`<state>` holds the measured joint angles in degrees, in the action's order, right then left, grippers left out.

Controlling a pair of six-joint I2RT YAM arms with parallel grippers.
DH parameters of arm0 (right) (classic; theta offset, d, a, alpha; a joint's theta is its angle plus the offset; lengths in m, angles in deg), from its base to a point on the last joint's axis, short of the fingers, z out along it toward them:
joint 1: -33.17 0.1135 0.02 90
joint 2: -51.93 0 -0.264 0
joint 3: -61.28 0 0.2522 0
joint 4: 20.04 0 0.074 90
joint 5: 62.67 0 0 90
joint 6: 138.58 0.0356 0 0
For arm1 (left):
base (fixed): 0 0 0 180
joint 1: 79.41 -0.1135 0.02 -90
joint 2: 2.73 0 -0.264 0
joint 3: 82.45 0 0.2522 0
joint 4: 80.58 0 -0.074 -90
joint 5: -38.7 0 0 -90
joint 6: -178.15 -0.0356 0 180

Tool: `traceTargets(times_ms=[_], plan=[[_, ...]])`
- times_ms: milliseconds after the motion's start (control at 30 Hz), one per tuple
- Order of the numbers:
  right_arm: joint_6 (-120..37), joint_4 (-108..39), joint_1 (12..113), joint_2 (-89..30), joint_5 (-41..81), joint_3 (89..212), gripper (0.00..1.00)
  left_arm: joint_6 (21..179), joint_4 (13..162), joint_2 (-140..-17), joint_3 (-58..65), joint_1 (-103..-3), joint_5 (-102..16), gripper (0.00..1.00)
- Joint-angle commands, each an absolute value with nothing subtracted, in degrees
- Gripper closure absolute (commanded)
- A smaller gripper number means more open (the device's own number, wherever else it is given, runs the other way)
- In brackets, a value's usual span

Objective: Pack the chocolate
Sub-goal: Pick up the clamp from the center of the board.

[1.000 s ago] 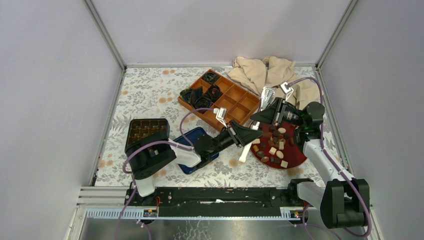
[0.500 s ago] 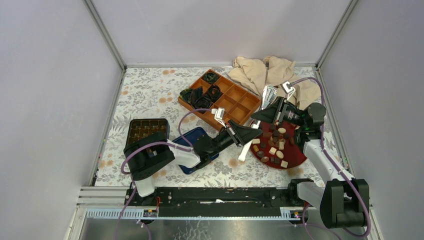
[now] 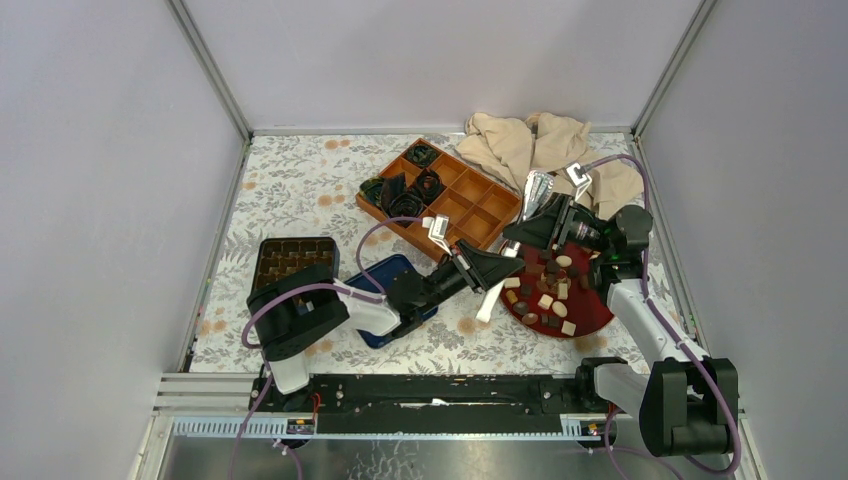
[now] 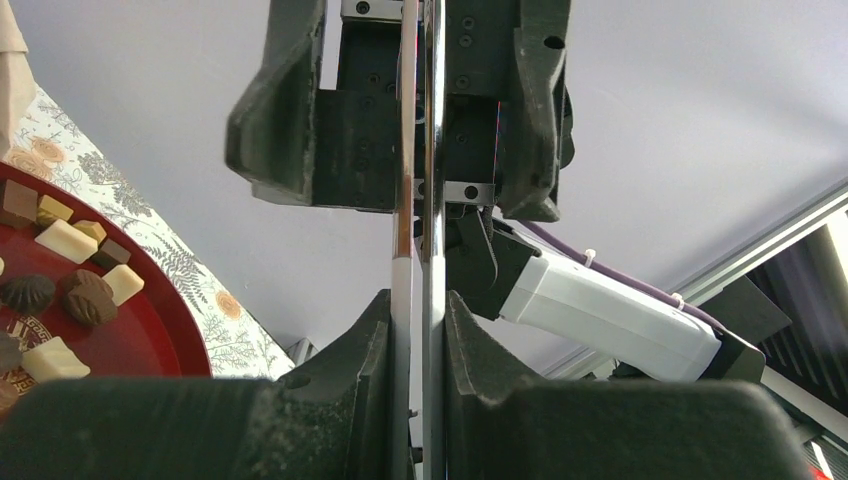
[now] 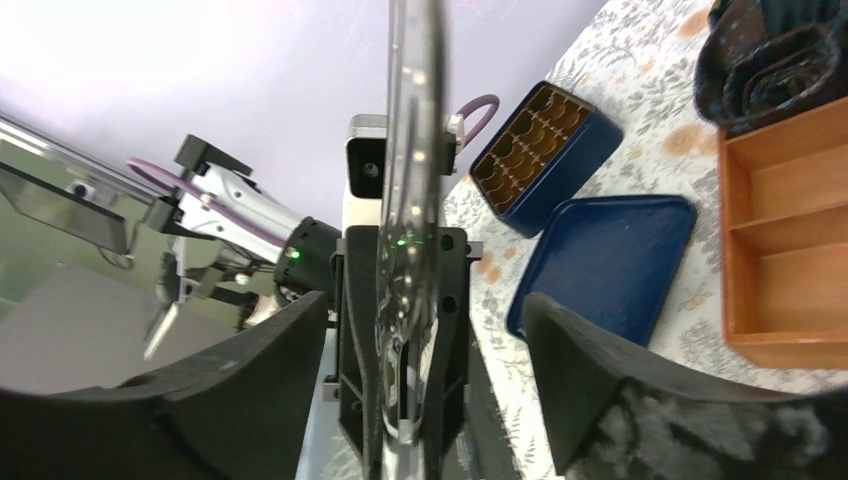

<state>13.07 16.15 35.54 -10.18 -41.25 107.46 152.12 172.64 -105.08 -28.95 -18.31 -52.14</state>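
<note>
The chocolate [image 3: 548, 292] lies as several small brown and cream pieces on a red plate [image 3: 590, 312], and shows at the left edge of the left wrist view as chocolate [image 4: 62, 290]. My left gripper [image 3: 503, 262] is shut on a pair of silver tongs [image 4: 420, 200], both blades pressed together between its jaws [image 4: 418, 300]. The tongs [image 3: 535, 190] rise toward my right gripper [image 3: 522, 232]. That gripper [image 5: 425, 305] stands open, its jaws wide on either side of the tongs [image 5: 412, 150] and apart from them.
An orange compartment tray [image 3: 470, 205] with black paper cups [image 3: 405, 188] sits behind the grippers. A blue box with a brown insert [image 3: 290, 262] and its blue lid [image 3: 395, 290] lie to the left. Beige cloth [image 3: 540, 145] is bunched at the back right.
My right gripper has opened and let go of the tongs. My left gripper has tightened a little on them. Both arms have stayed almost in place.
</note>
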Motion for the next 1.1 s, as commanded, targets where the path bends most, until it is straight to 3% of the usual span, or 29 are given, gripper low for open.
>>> traceTargets(times_ms=[0, 100, 267, 467, 533, 633, 700, 800, 867, 933, 1067], plan=[[8.0, 15.2, 35.1, -8.9, -42.9, 109.7, 0.1, 151.3, 178.4, -102.1, -29.7, -18.0, -53.0, 0.8], [5.5, 12.3, 34.8, -8.6, -44.0, 110.9, 0.01, 151.3, 178.3, -101.4, -30.6, -18.1, -53.5, 0.72], [2.6, 8.9, 33.5, -8.0, -45.6, 112.1, 0.0, 151.3, 178.3, -100.6, -31.8, -18.1, -53.7, 0.64], [2.2, 8.8, 33.5, -7.8, -47.1, 112.5, 0.0, 151.7, 178.3, -99.7, -32.7, -18.4, -53.7, 0.62], [1.6, 9.0, 31.8, -7.6, -48.4, 112.8, 0.0, 152.0, 178.3, -99.4, -33.2, -18.7, -53.7, 0.68], [-2.2, 6.6, 31.2, -7.2, -50.5, 113.6, 0.0, 152.6, 178.3, -98.7, -34.2, -19.3, -54.1, 0.89], [-9.2, -2.9, 30.6, -6.9, -51.2, 115.6, 0.0, 152.5, 178.3, -98.1, -35.2, -19.7, -54.3, 0.98], [-29.5, -28.6, 29.9, -6.7, -48.5, 122.0, 0.0, 152.6, 178.3, -97.2, -36.2, -20.4, -53.9, 1.0], [-42.2, -42.5, 29.8, -6.7, -44.7, 125.7, 0.0, 152.7, 178.2, -96.8, -36.9, -21.3, -52.7, 0.94], [-44.6, -44.4, 29.0, -6.3, -42.4, 126.1, 0.0, 153.2, 178.1, -96.1, -38.0, -22.0, -52.3, 0.78], [-48.0, -48.1, 25.4, -5.9, -38.1, 127.2, 0.0, 153.7, 176.5, -93.5, -41.2, -23.3, -51.6, 0.64]])
